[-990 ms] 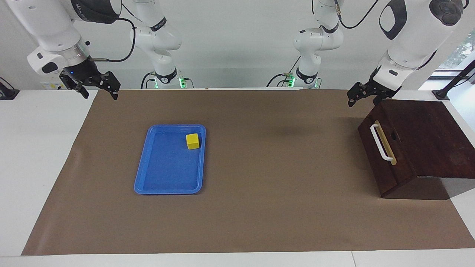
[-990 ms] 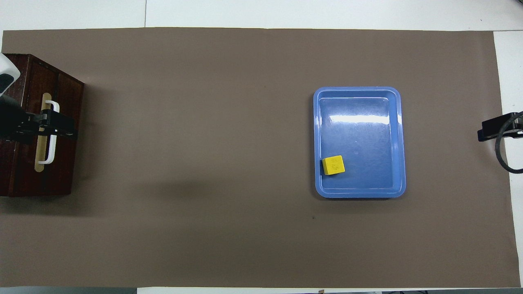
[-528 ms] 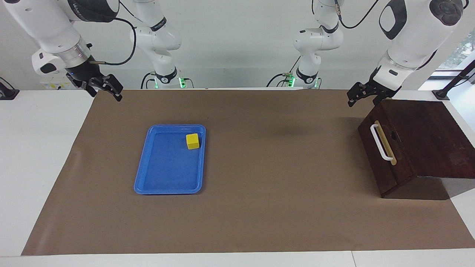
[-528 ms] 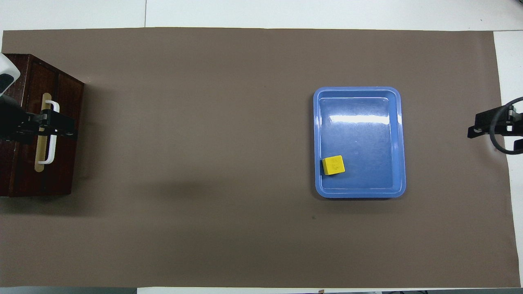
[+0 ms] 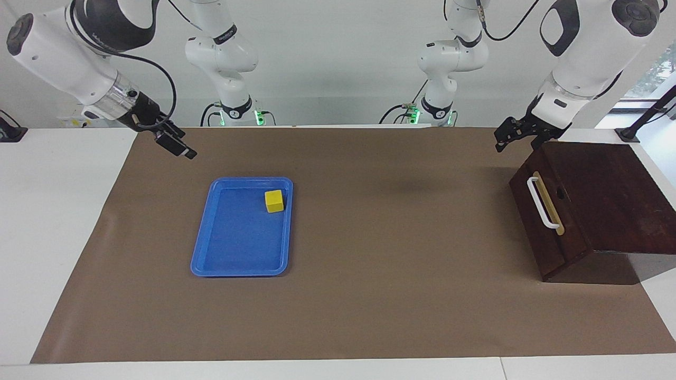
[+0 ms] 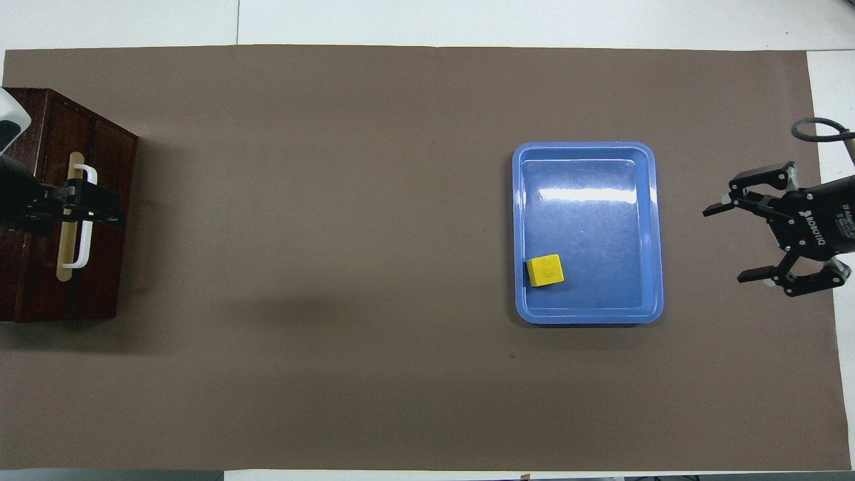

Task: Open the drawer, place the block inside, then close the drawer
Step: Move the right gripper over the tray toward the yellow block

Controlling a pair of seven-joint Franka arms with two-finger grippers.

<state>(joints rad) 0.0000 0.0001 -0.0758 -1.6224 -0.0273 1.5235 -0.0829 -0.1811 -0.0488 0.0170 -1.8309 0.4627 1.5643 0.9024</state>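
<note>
right gripper point(image 6: 735, 244), fingers spread wide, has swung in over the tabletop point(image 5: 369, 295) toward the blue tray point(image 5: 203, 253) holding the block point(image 5: 274, 201), while the left gripper point(image 5: 509, 138), also open, still hovers by the shut drawer point(image 5: 549, 221), unopened.

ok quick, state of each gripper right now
left gripper: jaws open, holding nothing, up over the drawer's front edge.
right gripper: jaws open, empty, over the mat beside the blue tray.
</note>
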